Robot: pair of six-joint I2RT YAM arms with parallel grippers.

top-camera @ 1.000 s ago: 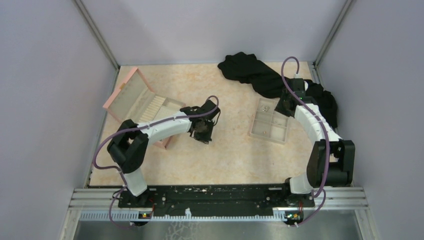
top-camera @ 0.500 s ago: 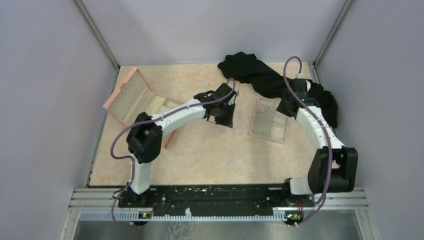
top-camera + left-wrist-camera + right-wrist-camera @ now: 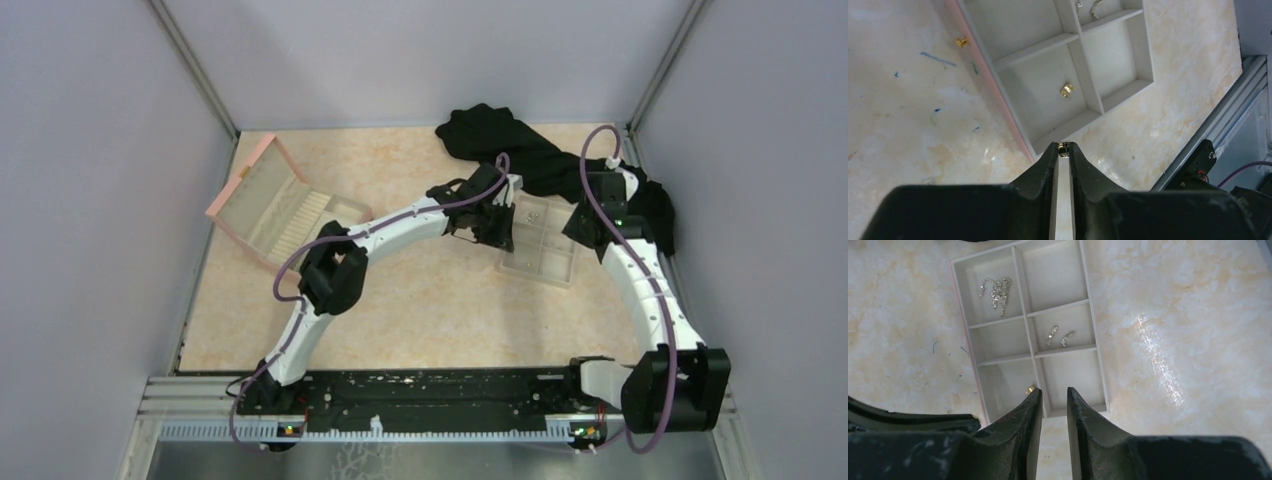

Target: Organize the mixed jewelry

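Over the tray's (image 3: 1143, 50) corner, my left gripper (image 3: 1063, 150) pinches a gold speck (image 3: 1064, 147), too small for me to read its heading. Another gold piece (image 3: 1067, 90) lies in the cell just beyond. The silvery chain tangle (image 3: 995, 290) covers about half its corner cell's width. My left arm (image 3: 400, 225) is stretched long toward the tray. My right gripper (image 3: 1053, 392) hovers above the tray, jaws slightly apart and empty.

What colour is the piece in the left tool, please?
Gold; the piece shows best in the left wrist view.

Robotics lab enclosure, plain lilac panel walls (image 3: 90, 200), aluminium frame posts (image 3: 197, 70), black mounting rail (image 3: 440, 390), marble-patterned tabletop (image 3: 430, 310)
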